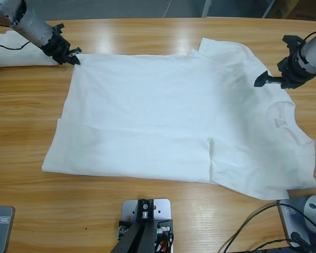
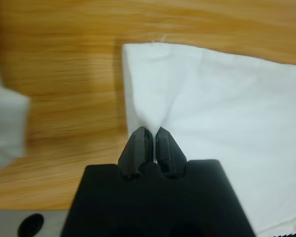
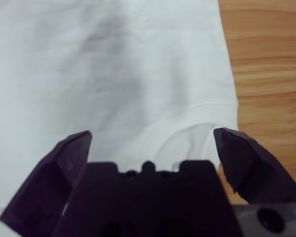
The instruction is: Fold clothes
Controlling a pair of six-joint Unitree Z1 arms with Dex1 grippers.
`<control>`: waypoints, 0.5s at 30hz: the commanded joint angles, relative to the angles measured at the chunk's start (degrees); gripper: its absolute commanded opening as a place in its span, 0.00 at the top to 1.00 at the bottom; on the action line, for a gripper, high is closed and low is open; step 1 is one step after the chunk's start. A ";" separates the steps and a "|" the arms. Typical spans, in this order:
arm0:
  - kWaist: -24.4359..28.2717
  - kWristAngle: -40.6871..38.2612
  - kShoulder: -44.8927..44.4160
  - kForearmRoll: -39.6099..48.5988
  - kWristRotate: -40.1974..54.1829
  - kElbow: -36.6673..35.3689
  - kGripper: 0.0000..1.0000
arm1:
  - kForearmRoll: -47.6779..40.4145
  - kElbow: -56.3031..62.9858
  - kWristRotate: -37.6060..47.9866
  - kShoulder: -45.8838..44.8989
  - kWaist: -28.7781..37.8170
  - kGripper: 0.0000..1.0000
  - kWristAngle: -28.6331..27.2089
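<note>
The shirt (image 1: 163,116) lay flat on the counter (image 1: 147,37), light and limp, best pinched at hems: the left hand (image 1: 73,57) was clamped on its corner, the right hand (image 1: 268,79) hung open by the collar.

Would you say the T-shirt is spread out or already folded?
Mostly spread: the T-shirt lies flat across the table, only its near edge doubled over.
</note>
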 commanded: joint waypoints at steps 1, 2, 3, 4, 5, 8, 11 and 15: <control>1.46 1.81 4.19 0.81 0.56 -5.41 0.35 | -0.99 1.97 -0.32 1.61 -1.04 0.01 0.04; 1.40 1.70 4.56 0.83 0.63 -6.47 0.22 | -1.09 1.97 -0.32 1.80 -1.04 0.01 0.06; 1.23 1.63 4.93 1.09 0.63 -7.35 0.16 | -1.29 1.96 -0.32 1.96 -1.04 0.01 0.06; 1.19 1.63 5.21 1.53 0.63 -7.98 0.13 | -1.53 1.89 -0.32 2.10 -1.04 0.01 0.06; 1.19 1.63 5.65 2.03 0.63 -8.39 0.13 | -1.66 1.89 -0.32 2.28 -1.04 0.01 0.06; 1.19 1.55 6.88 3.10 0.53 -8.65 0.14 | -2.06 1.80 -0.32 2.68 -1.04 0.01 0.06; 1.19 1.55 7.34 4.06 0.17 -8.77 0.19 | -2.34 1.80 -0.33 3.26 -1.04 0.01 0.06; 1.09 1.55 8.57 5.44 0.02 -10.69 0.27 | -2.78 1.64 -0.37 3.74 -1.04 0.01 0.15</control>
